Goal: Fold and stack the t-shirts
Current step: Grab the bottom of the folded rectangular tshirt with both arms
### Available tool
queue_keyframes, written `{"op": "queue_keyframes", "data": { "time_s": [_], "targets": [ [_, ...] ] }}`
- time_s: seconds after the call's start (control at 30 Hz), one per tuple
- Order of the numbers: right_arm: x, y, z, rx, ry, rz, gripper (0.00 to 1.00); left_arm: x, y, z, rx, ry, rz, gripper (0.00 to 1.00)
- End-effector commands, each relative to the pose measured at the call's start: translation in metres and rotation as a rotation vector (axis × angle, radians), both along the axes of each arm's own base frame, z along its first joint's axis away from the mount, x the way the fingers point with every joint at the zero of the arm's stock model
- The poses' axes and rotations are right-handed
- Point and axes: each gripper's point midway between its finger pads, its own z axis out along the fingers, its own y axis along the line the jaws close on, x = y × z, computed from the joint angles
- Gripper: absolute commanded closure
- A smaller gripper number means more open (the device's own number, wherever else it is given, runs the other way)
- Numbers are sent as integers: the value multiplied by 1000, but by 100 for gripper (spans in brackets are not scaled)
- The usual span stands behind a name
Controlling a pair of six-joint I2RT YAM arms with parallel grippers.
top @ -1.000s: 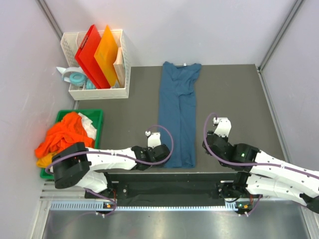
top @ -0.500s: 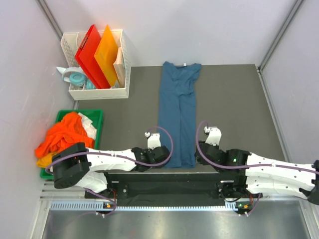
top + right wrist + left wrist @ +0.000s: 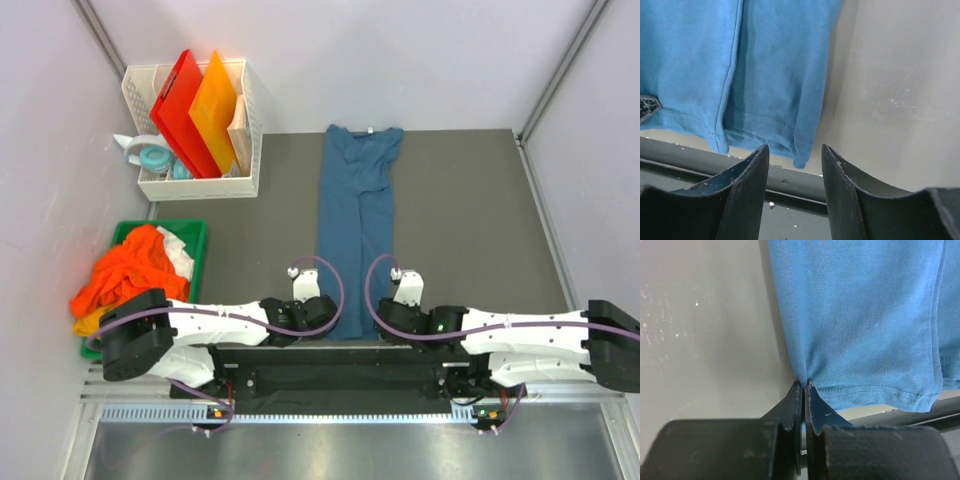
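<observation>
1. The grey counter point(image 3: 470, 210) fills the middle of the overhead view, with pale walls along its left, top and right.
2. The teal-blue t-shirt point(image 3: 355, 230) lies flat on it as a long narrow strip in the centre of the frame. Its collar is toward the top and its hem toward the bottom, just above the black bar at the counter's lower edge.
3. The left arm point(image 3: 220, 318) reaches in from the lower left and the right arm point(image 3: 510, 328) from the lower right. Both lie low along the bottom edge and meet the shirt's hem from either side.
4. A white basket point(image 3: 195, 187) sits in the upper left. A red board point(image 3: 180, 110) and an orange board point(image 3: 215, 110) stand tilted inside it.
5. A green bin point(image 3: 192, 230) sits at the left edge below the basket. It holds a loose pile of orange, yellow and white shirts point(image 3: 125, 270) that spills over its left rim.
6. The left fingers point(image 3: 792, 405) are pressed together, pinching the hem's left corner. The fabric puckers toward their tips.
7. The right fingers point(image 3: 747, 180) stand apart with nothing between their pads. The hem's right corner lies on the counter just beyond the gap.
8. A light blue roll point(image 3: 152, 157) rests against the basket's left side.
</observation>
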Motion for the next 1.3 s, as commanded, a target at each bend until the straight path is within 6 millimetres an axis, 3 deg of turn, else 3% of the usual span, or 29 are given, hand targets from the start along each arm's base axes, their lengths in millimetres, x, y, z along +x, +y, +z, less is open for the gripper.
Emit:
{"op": "queue_keyframes", "data": {
  "time_s": [0.0,0.3,0.4,0.47,0.57,0.67,0.8,0.9,1.03,1.1,1.13,1.27],
  "targets": [
    [1,7,-2,44,-10,-39,54,-27,39,-24,149,100,-42,100],
    [-4,-1,-26,0,41,-87,66,-26,38,-19,141,89,-53,100],
    [-7,-5,-29,-4,54,-100,80,-26,39,-18,138,88,-51,100],
    [-8,-9,-30,-2,61,-117,97,-26,38,-17,130,86,-46,100],
    [-9,-16,-26,2,55,-136,100,-27,40,-17,129,85,-48,100],
    [-9,-26,-19,10,36,-171,100,-26,39,-12,115,79,-41,100],
    [-10,-34,-3,22,0,-177,100,-22,37,8,78,39,-31,100],
    [-4,-29,16,20,-46,-157,100,-13,30,32,51,-15,-28,100],
    [14,-13,56,18,-147,-135,100,6,20,69,52,-109,-26,100],
    [19,-5,69,18,-173,-129,100,11,16,78,57,-131,-30,100],
    [22,-3,74,10,-191,-119,100,14,10,89,46,-150,-40,100],
    [28,4,79,-1,-209,-120,100,23,2,98,54,-183,-41,100]
  ]
}}
